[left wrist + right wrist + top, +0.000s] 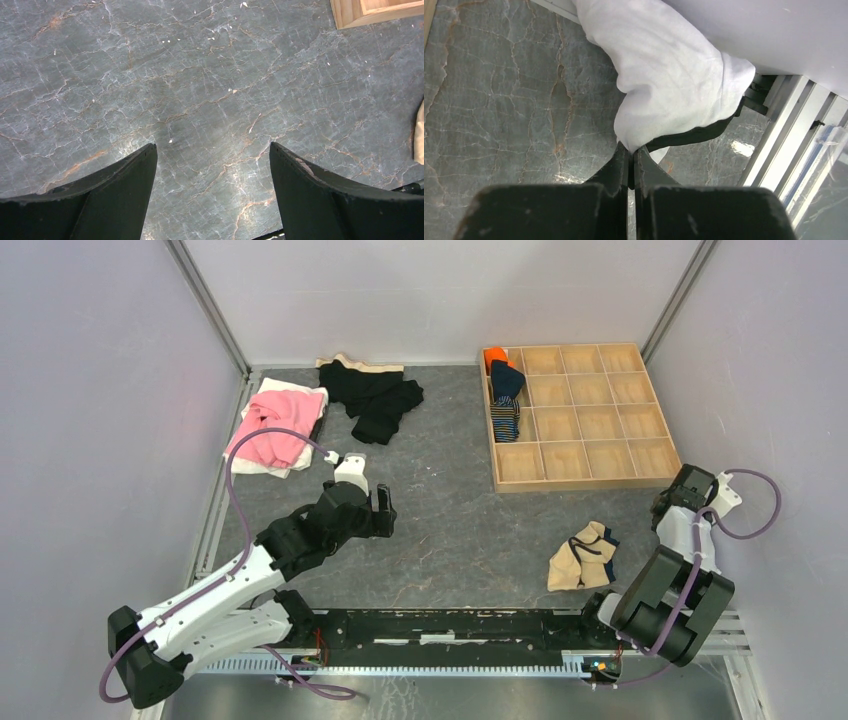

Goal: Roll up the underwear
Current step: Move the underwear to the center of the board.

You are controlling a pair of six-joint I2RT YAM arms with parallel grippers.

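Note:
White underwear with black trim [669,85] lies bunched at the table's right edge against the wall. My right gripper [630,150] is shut on its near fold. In the top view the right gripper [688,490] sits by the right wall and hides that piece. A tan and navy underwear [582,558] lies crumpled on the table in front of the right arm; its tan edge [419,132] shows in the left wrist view. My left gripper [212,150] is open over bare table, left of centre [385,512], holding nothing.
A wooden compartment tray [600,445] stands at the back right, with rolled pieces in its left column [506,400]; its corner [350,15] shows to the left wrist. A pink garment [275,430] and black garments [375,395] lie at the back left. A metal rail [789,145] runs along the right edge.

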